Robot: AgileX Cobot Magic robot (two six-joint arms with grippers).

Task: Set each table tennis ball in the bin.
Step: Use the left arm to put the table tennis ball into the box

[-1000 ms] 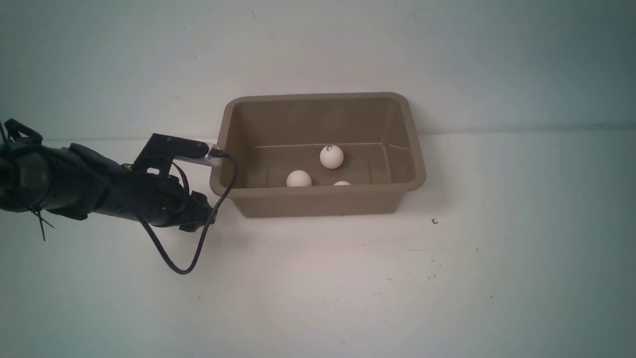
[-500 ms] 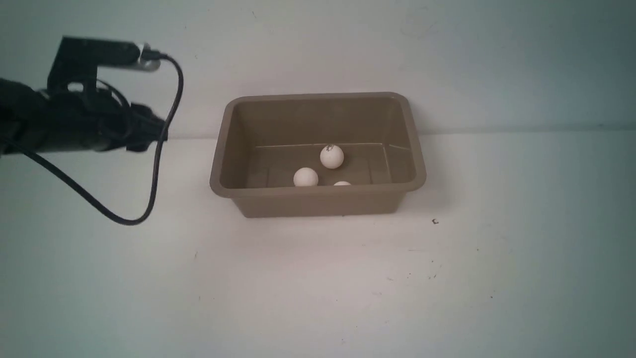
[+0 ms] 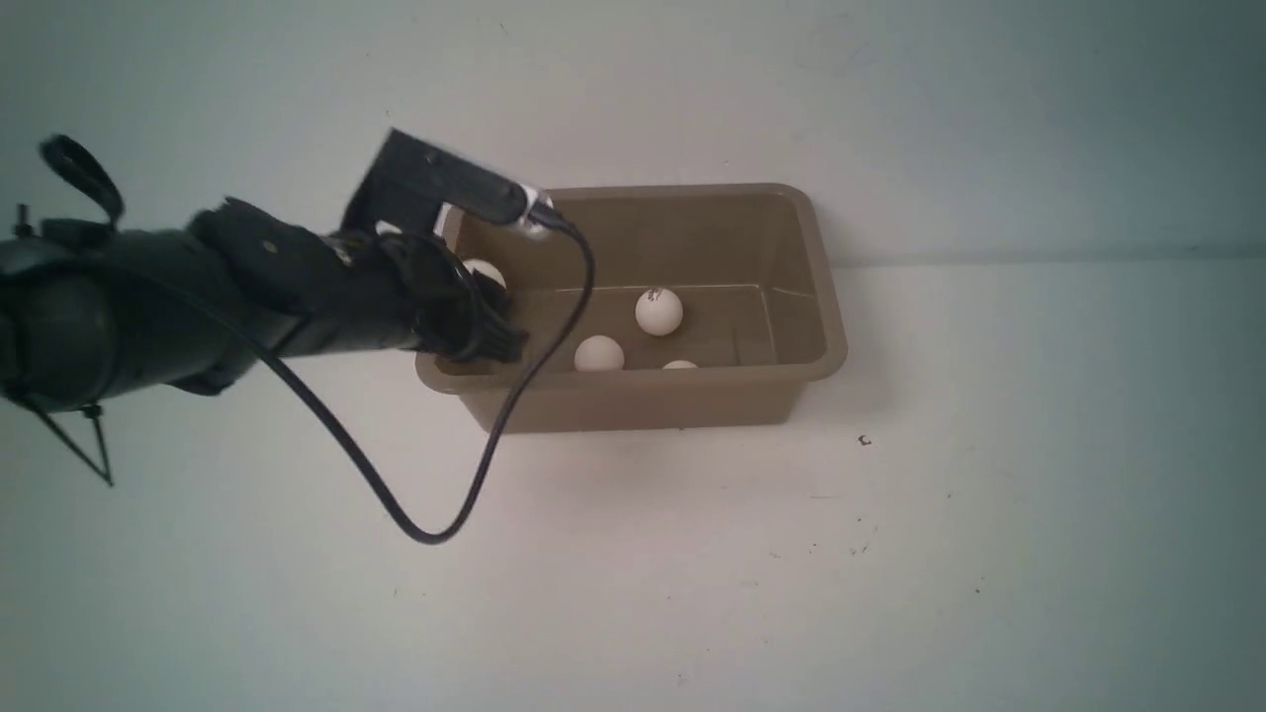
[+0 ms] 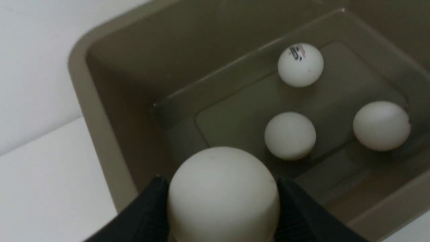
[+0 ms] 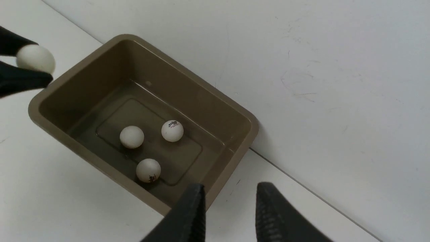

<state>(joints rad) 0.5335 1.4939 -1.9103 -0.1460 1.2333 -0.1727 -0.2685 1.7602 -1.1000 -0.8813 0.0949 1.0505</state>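
Three table tennis balls (image 3: 658, 311) lie in the bin (image 3: 837, 331); left gripper (image 3: 488, 289) jaws grip a fourth ball (image 4: 223, 191) at its left rim; right gripper (image 5: 230, 208) jaws gape empty.

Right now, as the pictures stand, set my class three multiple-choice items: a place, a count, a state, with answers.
1. Where is the held ball? A behind the bin; B on the bin floor; C in the air at the bin's left end.
2. How many balls lie on the bin floor? A two; B three; C four.
3. The right gripper is: A open, empty; B shut on a ball; C gripping the bin.
Answers: C, the left gripper pinches it there, off the floor; B, three lie there; A, its fingers stand apart.
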